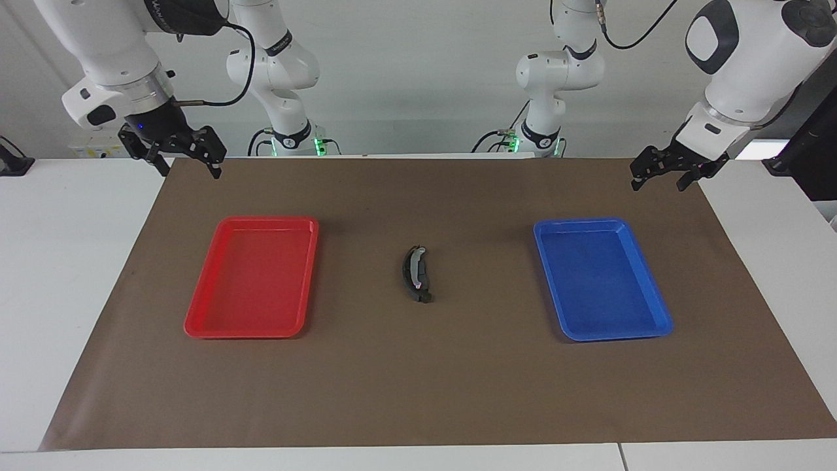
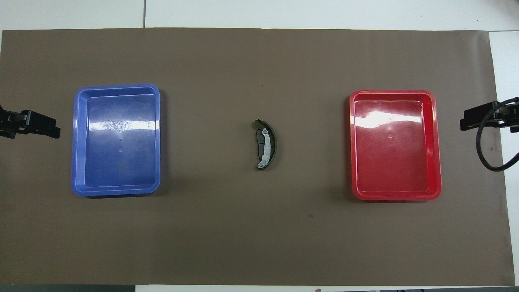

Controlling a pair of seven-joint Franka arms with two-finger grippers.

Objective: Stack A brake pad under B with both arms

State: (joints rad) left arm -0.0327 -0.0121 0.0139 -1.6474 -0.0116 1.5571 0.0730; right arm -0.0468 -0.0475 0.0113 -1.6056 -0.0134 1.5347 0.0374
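B [image 1: 407, 269], the long crescent black piece with a grey face, lies in the middle of the brown mat between the two trays. It rests on the short dark-grey A brake pad [image 1: 425, 282], which shows only partly beside and under it. In the overhead view B [image 2: 269, 144] covers most of the pad [image 2: 259, 142]. My left gripper [image 1: 658, 185] hangs open and empty over the mat's edge at the left arm's end, also in the overhead view [image 2: 48, 127]. My right gripper [image 1: 188, 171] hangs open and empty over the mat's edge at the right arm's end, also in the overhead view [image 2: 466, 121].
A blue tray [image 1: 660, 314] lies toward the left arm's end and a red tray [image 1: 196, 320] toward the right arm's end; nothing lies in either. The brown mat [image 1: 418, 379] covers the white table. A black cable [image 2: 486, 162] loops by the right gripper.
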